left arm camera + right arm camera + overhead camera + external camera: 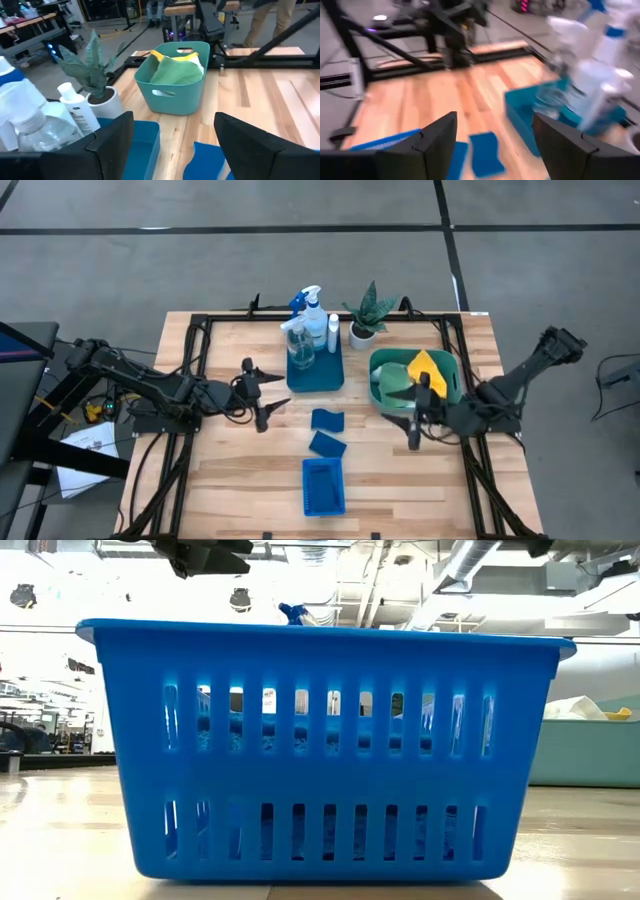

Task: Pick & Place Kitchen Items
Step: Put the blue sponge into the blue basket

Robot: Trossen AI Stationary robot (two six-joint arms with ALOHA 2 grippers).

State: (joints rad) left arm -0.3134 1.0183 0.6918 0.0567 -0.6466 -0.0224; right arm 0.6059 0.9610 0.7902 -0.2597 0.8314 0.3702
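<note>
At the near edge sits a blue basket, with 2 blue sponges just beyond it. The left gripper and right gripper both stand partly open and empty. Farther back, bottles stand in a blue tray, and yellow and green cloths fill the teal tub.

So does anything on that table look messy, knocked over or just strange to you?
Nothing is spilled or toppled. The bottles stand upright in their blue tray and the cloths sit inside the teal tub. Only two blue sponges lie loose on the wood, slightly askew, between that tray and the blue basket.
</note>
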